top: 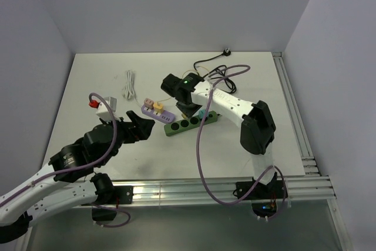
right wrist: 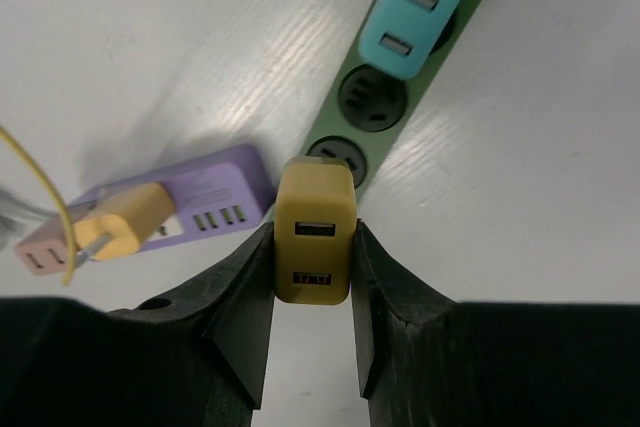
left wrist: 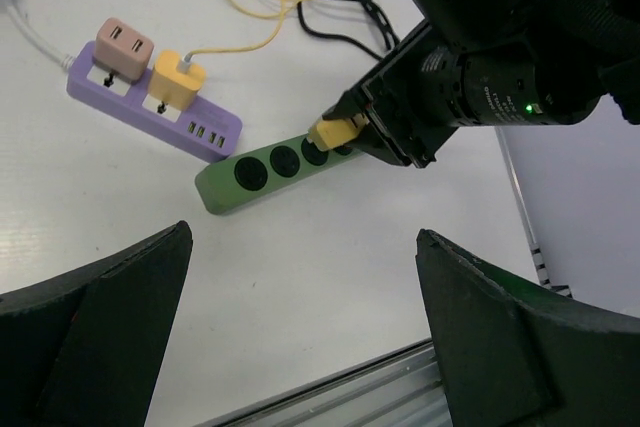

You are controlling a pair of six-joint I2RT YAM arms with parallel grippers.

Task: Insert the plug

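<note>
Right gripper (right wrist: 313, 259) pinching the yellow plug (right wrist: 314, 209) just over the green power strip (left wrist: 215, 190).

The right jaws are closed flat against the plug's two smooth sides, its USB face toward the wrist camera. It hangs above an open socket, next to the sockets beside the teal adapter (right wrist: 410, 15). The prongs are hidden, so I cannot tell if they have entered. The plug looks like a small, light, rigid plastic block. Its slick sides could let it twist under push, so this broad side grip, high on the body, seems right. The strip looks light and may slide. The left gripper (left wrist: 300, 282) hovers nearby with jaws spread, holding nothing. The purple power strip (left wrist: 150, 107) lies just beside the green one.
</note>
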